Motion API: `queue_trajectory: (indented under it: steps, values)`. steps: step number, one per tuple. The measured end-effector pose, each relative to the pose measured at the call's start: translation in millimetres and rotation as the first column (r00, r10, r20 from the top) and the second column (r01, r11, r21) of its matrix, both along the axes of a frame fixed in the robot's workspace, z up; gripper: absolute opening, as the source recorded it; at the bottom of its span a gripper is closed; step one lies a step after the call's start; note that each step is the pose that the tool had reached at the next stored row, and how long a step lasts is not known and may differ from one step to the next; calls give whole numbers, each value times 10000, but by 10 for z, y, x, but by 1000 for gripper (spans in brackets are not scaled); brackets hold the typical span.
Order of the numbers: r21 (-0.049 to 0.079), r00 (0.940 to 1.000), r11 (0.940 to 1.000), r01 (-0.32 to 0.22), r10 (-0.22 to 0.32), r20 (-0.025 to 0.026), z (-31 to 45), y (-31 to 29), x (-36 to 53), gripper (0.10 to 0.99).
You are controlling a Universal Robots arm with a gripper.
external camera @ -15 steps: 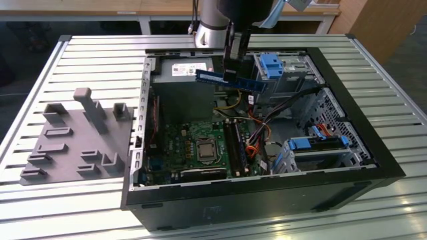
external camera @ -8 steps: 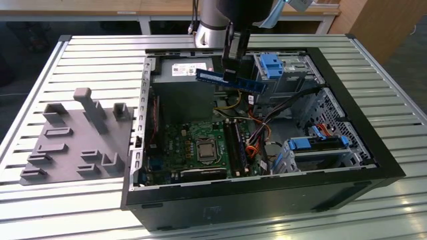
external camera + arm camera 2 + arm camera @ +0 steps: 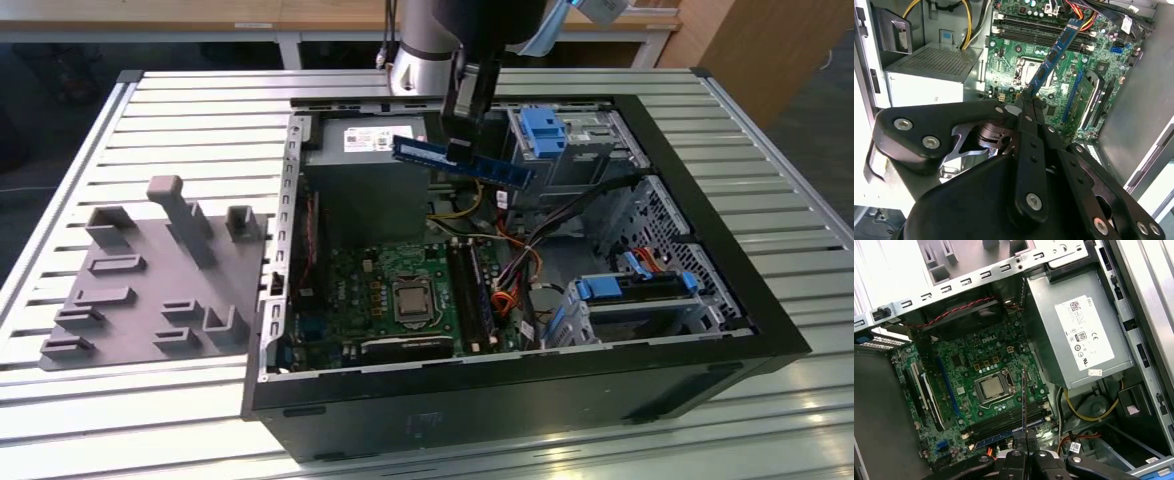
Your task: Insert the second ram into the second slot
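Exterior view, from its left: grey fixture block (image 3: 147, 270) on the slatted table (image 3: 200, 110), then the open computer case (image 3: 747, 300). Arm (image 3: 434, 40) hangs vertical over the case's far end. Fingers (image 3: 1026, 145) clamped on the second ram (image 3: 497, 170). The stick is held slightly tilted in the air above the case, apart from the motherboard (image 3: 387, 290) and its memory slots (image 3: 470, 290).

Cables (image 3: 523, 243) (orange, black) seemingly crowd the slots (image 3: 469, 290).

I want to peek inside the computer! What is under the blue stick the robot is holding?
Below the second ram, gripped in the jaws, lies the green motherboard with its long memory slots and processor socket. The stick itself covers a thin strip of board.
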State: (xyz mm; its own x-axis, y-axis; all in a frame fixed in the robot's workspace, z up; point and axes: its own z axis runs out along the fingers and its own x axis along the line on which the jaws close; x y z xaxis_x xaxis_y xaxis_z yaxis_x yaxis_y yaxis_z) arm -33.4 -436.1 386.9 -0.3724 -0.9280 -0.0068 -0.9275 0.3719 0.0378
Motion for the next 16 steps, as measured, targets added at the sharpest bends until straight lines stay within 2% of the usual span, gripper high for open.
queue_trajectory:
  steps: [7,16]
  values:
    - [-33,9981,9981,623,-623,1,-4,0,0,118]
    - [-74,9899,9899,1417,-1417,5,-7,0,0,118]
